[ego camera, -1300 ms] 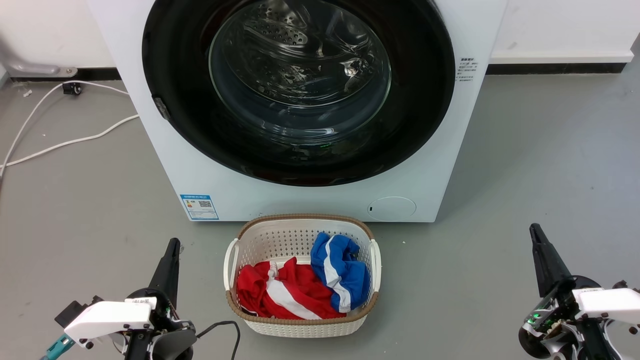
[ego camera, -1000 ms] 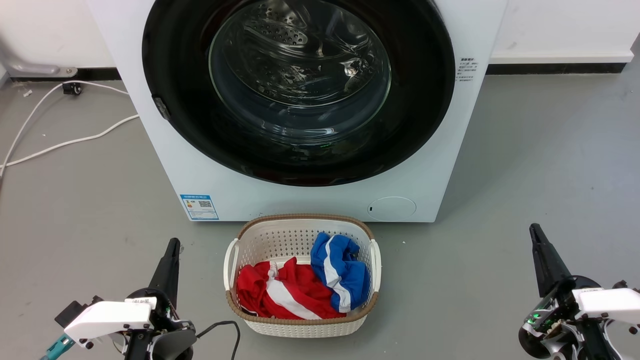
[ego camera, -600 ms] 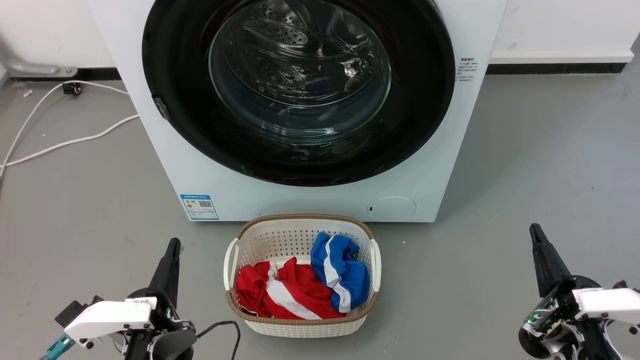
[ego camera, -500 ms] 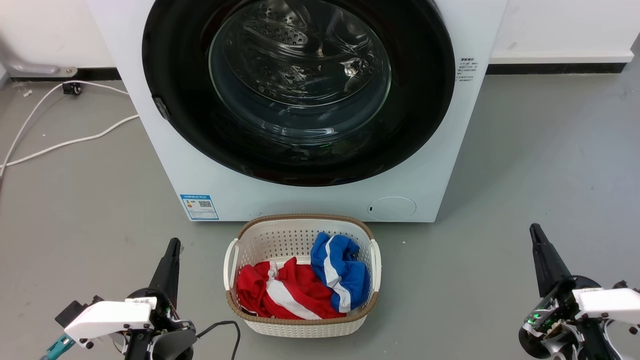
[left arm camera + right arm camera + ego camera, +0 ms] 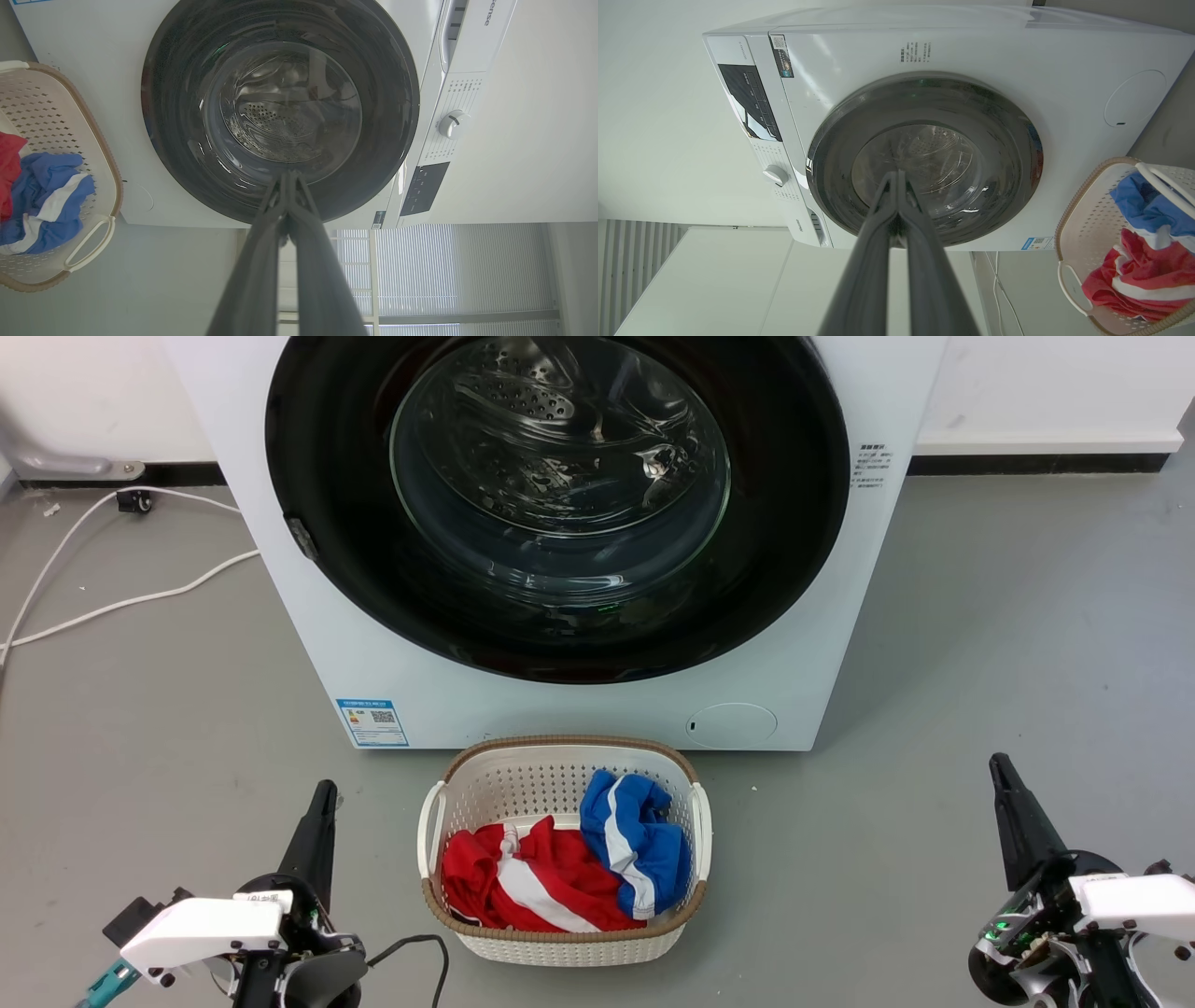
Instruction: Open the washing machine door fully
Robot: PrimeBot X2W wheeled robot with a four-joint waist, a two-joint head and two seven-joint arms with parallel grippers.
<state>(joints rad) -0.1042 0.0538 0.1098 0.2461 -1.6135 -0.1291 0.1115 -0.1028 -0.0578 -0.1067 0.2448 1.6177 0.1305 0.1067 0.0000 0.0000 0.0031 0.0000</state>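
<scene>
The white washing machine (image 5: 560,705) stands straight ahead on the grey floor. Its door (image 5: 803,523), a glossy black disc around a clear glass bowl, lies flush against the front, closed. The door (image 5: 173,84) and the door (image 5: 1017,154) face both wrist cameras. My left gripper (image 5: 326,790) rests low at the lower left, fingers together and empty, well short of the machine. My right gripper (image 5: 997,763) rests at the lower right, also shut and empty. Each wrist view shows its own pair meeting at the tips: left gripper (image 5: 289,175), right gripper (image 5: 896,175).
A white laundry basket (image 5: 560,947) with red and blue clothes sits on the floor just before the machine, between my arms. White cables (image 5: 131,602) trail over the floor at the far left. The control panel and dial (image 5: 451,125) sit above the door.
</scene>
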